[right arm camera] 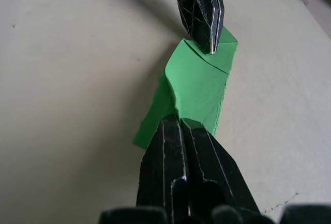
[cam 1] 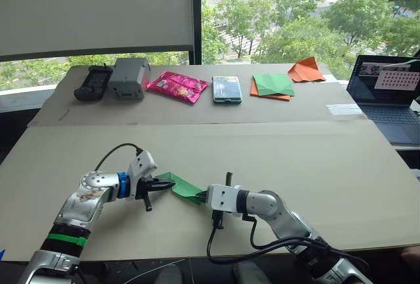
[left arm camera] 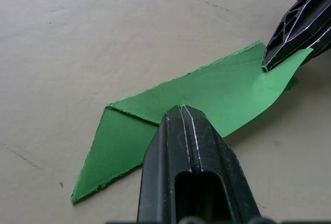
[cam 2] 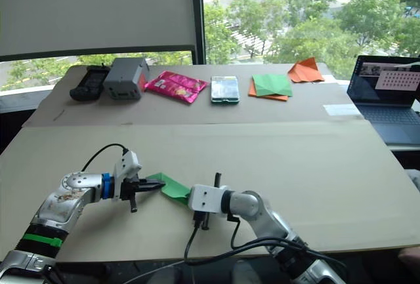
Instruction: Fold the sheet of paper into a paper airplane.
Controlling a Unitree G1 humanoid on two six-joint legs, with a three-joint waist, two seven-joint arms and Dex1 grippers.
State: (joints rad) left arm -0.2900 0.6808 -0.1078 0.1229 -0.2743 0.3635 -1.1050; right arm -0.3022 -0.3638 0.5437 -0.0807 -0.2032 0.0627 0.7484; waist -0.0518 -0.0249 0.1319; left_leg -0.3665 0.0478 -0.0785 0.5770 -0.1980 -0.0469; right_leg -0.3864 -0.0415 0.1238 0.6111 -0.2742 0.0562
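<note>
Sheet of paper (cam 1: 182, 186), folded green with creases, sat low and left of centre in the left eye view on the table (cam 1: 295, 166). Left gripper (cam 1: 159, 184) was clenched on its left end, right gripper (cam 1: 202, 196) clenched on its right end, paper stretched between them, one edge curling up

A tan table (cam 1: 341, 185) stands before a window (cam 1: 295, 8) showing sunlit trees.
</note>
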